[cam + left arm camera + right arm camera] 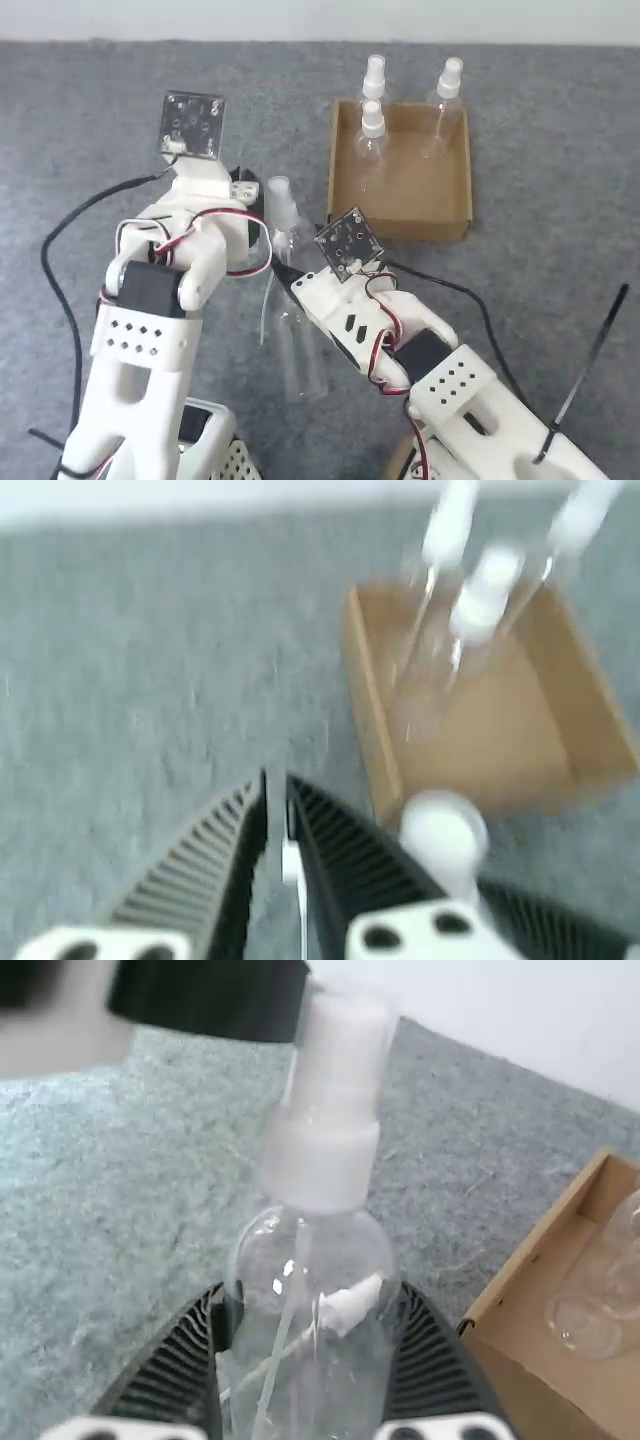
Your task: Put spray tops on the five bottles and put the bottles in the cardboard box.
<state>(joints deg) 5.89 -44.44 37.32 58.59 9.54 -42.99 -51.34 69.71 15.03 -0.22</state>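
A clear bottle (pixel 284 238) with a white spray top (pixel 279 193) stands upright just left of the cardboard box (pixel 400 222). My right gripper (pixel 287 266) is shut on its body; the right wrist view shows the bottle (pixel 312 1260) between both fingers of that gripper (pixel 310 1310). My left gripper (pixel 260 212) sits beside the spray top (pixel 443 830), its fingers (pixel 240 820) pressed almost together with nothing held. Three capped bottles (pixel 372 135) stand in the box. Another bottle (pixel 300 350), without a top, lies on the mat by the right arm.
The box (pixel 372 710) is open-topped, and the side of its floor (pixel 440 185) nearer the arms is bare. A thin white tube (pixel 265 310) lies beside the lying bottle. Grey mat (pixel 560 150) covers the table, and a black cable (pixel 60 260) runs at the left.
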